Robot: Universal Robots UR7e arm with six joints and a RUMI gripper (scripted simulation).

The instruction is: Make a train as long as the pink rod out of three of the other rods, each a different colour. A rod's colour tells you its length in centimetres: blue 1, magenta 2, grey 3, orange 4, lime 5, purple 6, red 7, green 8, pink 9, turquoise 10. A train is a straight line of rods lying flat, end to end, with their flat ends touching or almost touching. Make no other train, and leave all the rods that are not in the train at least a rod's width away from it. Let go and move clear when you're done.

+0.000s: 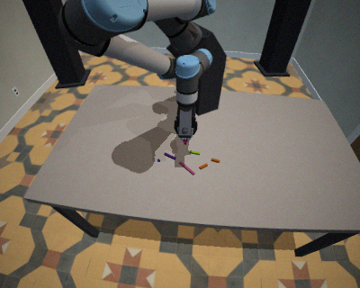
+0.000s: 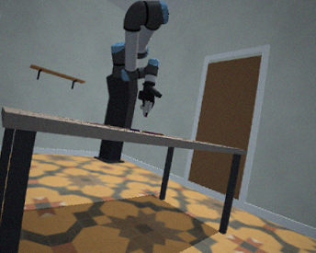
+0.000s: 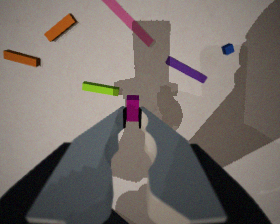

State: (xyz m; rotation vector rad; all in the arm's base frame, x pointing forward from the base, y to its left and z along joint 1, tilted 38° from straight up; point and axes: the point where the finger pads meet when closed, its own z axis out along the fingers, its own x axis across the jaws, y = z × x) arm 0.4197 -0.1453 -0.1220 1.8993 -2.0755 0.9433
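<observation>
There are seven rods in all: two orange rods [image 3: 60, 27] [image 3: 21, 58]; one pink rod [image 3: 128, 22]; one purple rod [image 3: 186, 69]; one lime rod [image 3: 100, 88]; one magenta rod [image 3: 132, 108]; one blue rod [image 3: 227, 48].

The arm [image 1: 135, 54] has pale beige tube links, dark charcoal joint housings with light blue caps, a black column base, and a gripper [image 3: 133, 120] with blue-grey fingers.

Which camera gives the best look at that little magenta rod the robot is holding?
The wrist view: the magenta rod fills the gap between the end effector fingers. The top view shows only a speck below the tool; the exterior view shows a faint dot high above the table.
</observation>
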